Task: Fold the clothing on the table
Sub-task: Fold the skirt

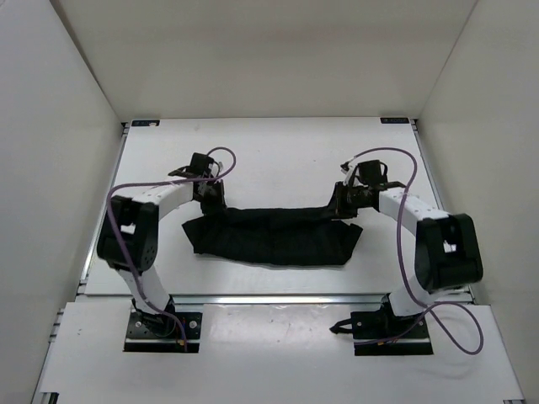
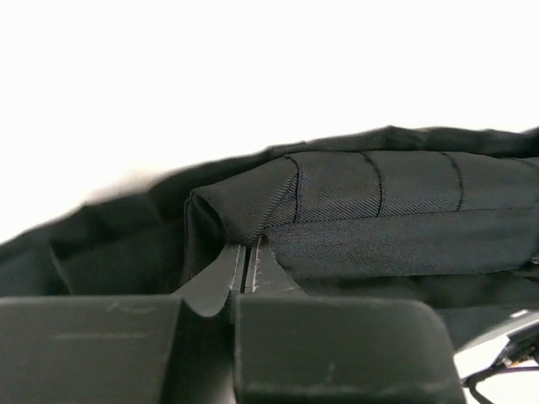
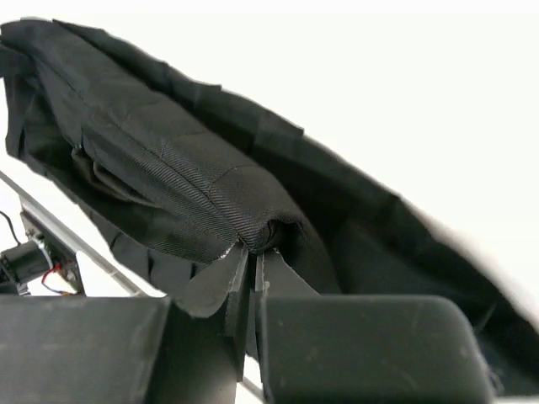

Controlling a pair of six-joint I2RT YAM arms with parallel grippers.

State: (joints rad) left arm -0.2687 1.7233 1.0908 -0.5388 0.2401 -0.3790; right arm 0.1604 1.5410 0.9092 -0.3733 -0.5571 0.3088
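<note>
White walls [image 1: 50, 126] box in the table [image 1: 278, 147] at 9, 12 and 3 o'clock. A metal rail [image 1: 278, 299] runs along its 6 o'clock edge, and purple cables [image 1: 221, 155] loop over each wrist. In the top view, the things in your way are the arms themselves: their wrists cover the garment's two far corners.

The clothing [image 1: 274, 237] lies on the near half of the table, between the arms. It forms a long black band with its long axis running from 9 to 3 o'clock. Its far edge dips in a shallow curve between the two grips, and its near edge lies close to the rail.

The left gripper [image 1: 209, 204] sits at the band's 10 o'clock corner and the right gripper [image 1: 341, 206] at its 2 o'clock corner. From above you cannot read either pair of jaws (black on black).

The wrist cameras settle it. On the left, the fingers [image 2: 215, 286] are clenched on a folded edge crossed by stitch lines. On the right, the fingers [image 3: 221, 282] pinch a raised ridge of cloth, and the pleated hem trails off toward 10 o'clock.
</note>
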